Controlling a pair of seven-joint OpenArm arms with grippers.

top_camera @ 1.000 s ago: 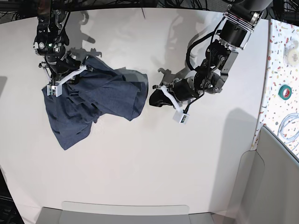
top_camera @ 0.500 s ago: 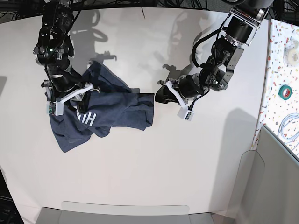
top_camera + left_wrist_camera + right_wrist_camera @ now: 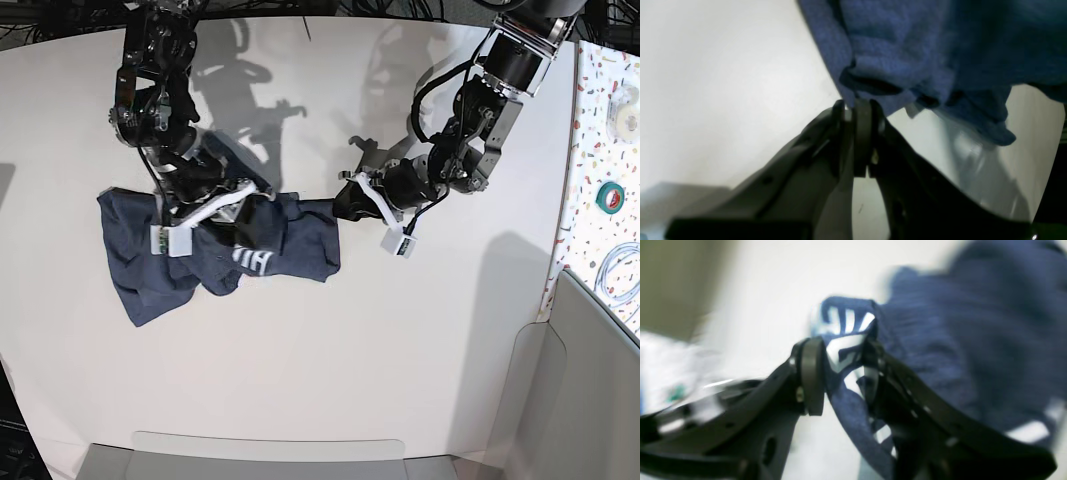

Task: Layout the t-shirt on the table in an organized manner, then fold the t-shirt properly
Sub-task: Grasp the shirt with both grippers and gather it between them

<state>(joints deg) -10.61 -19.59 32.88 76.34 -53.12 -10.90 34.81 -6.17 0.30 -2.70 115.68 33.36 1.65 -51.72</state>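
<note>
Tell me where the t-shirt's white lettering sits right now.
In the base view, the white lettering faces up mid-shirt, beside the right gripper on the t-shirt.

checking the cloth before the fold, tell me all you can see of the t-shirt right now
The t-shirt is dark navy, heathered knit with white block lettering partly showing among the folds. It lies crumpled and bunched on the white table, not spread flat. The left pincer is shut beside one edge of it. The right pincer has printed cloth between its open jaws; the blur hides whether they grip.
</note>
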